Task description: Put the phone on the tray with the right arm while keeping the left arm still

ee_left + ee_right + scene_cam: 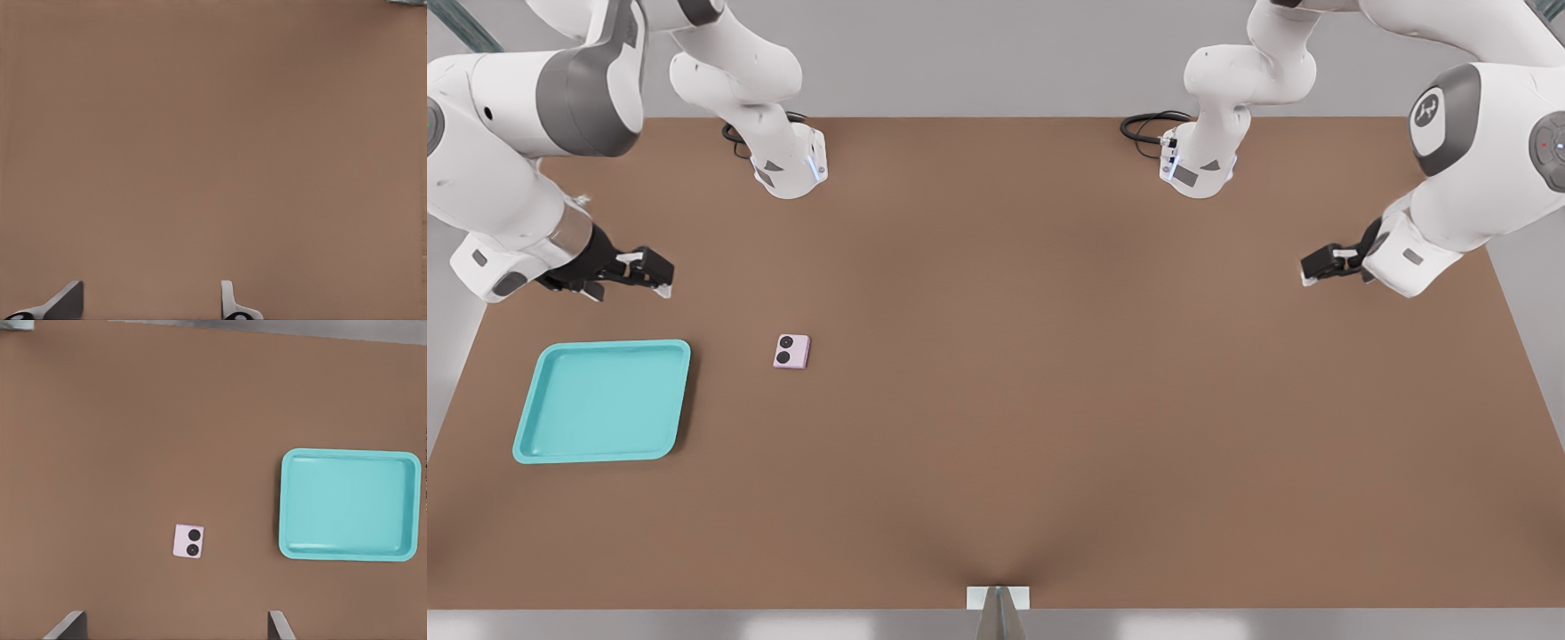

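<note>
Closest to the front camera, the tray (527, 425) is seen lying flat on the brown surface (1014, 427), over at the front view's left, with nothing in it yet. A bit further back and toward the front view's right, the phone (791, 351) is found flat on the surface, lenses up, near the tray but clearly apart from it, so the task can't be called started tbh. Further back again, the tool (654, 277) is held above the surface, beyond the tray's far rim and well apart from the phone; in the right wrist view its two fingertips (68, 627) are shown spread wide with nothing between them, and the phone and tray are both framed ahead of them. What could go wrong from here: the phone is tiny and very thin, so if the tool is brought down slightly off-centre or not low enough, the fingers could be closed on air, or the phone could just be shoved along the surface instead of being gripped. If it's only caught by a corner, it could be twisted out and dropped short of the tray during the carry. The raised rim could also be clipped if the carry is done too low, and the tray would likely be nudged, since it's loose. A tilted release could leave the phone propped on the rim.
</note>
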Tool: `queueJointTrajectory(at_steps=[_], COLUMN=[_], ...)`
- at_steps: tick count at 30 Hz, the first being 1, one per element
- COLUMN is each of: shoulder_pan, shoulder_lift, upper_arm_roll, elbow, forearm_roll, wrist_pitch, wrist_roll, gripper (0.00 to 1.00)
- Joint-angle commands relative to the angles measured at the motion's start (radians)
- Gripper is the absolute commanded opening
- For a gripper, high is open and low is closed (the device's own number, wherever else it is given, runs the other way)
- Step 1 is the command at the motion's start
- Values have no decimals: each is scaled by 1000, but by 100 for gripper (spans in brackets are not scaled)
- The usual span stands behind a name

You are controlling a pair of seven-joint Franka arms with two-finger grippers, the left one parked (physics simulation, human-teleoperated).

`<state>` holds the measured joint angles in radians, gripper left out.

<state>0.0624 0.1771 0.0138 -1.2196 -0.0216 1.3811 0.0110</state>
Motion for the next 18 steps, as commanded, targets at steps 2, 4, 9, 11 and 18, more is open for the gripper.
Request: queueJointTrajectory(at_steps=[2, 4, 9, 11, 18], shoulder_pan=[-21, -24, -13, -42, -88], shoulder_lift=[-10, -24, 99, 71, 91], upper_arm_roll=[14, 78, 169, 196, 195], elbow=[-15, -132, -408, -577, -770], forearm_roll=[-4, -24, -58, -58, -57], wrist_pitch=[87, 170, 541, 696, 947], wrist_roll=[14, 119, 385, 445, 554], gripper=[100, 100, 100, 100, 100])
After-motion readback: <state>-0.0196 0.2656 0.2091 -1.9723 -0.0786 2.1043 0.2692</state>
